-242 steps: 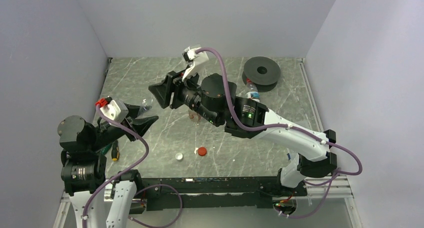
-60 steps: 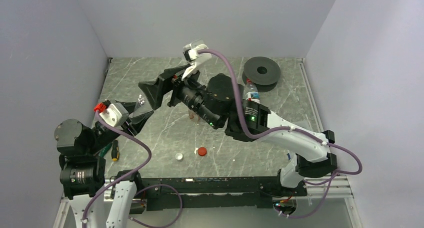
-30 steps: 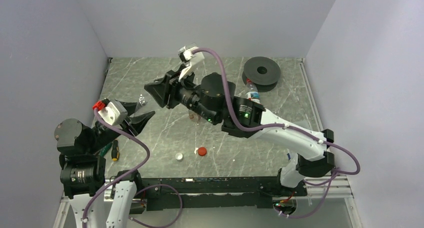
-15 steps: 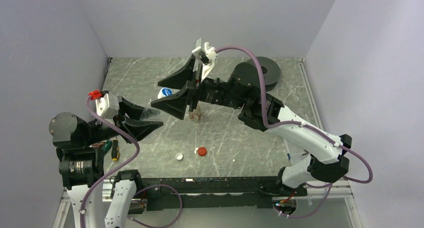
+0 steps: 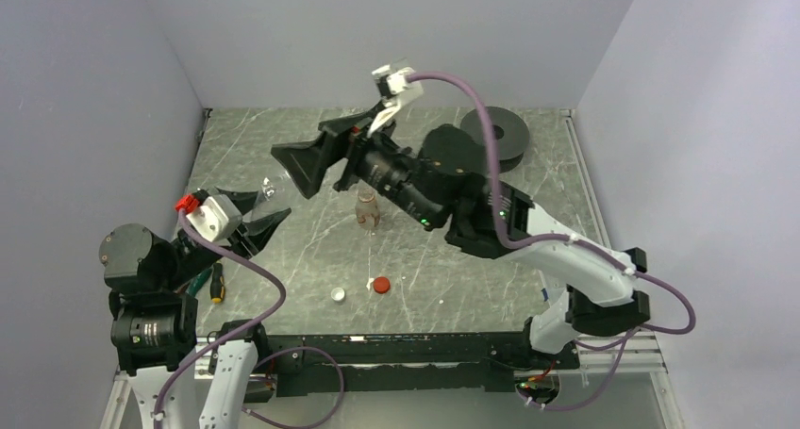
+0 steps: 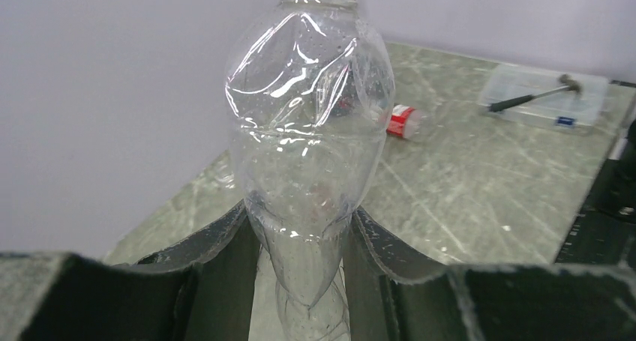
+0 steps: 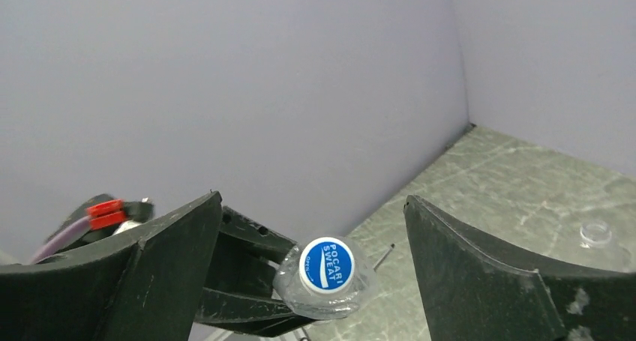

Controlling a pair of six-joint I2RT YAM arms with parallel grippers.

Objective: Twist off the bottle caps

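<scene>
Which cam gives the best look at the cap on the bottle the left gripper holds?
Right wrist: the cap faces the lens, blue-and-white top readable, seated on the clear bottle. Left wrist shows only that bottle's body and neck; cap cut off at the top edge. Top external: bottle tiny, cap barely discernible.

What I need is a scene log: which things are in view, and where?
crumpled clear plastic bottle: 1, transparent, in left pincer
blue-and-white round screw cap: 1, on that bottle
reddish-labelled small plastic bottle: 1, upright, centre
loose round plastic caps: 2, red and white, near side
black spool disc: 1, far right
black-and-yellow-handled screwdriver: 1, left edge
clear plastic box with tool: 1, left-wrist view
left pincer: black, shut on that bottle
right pincer: black, open
</scene>
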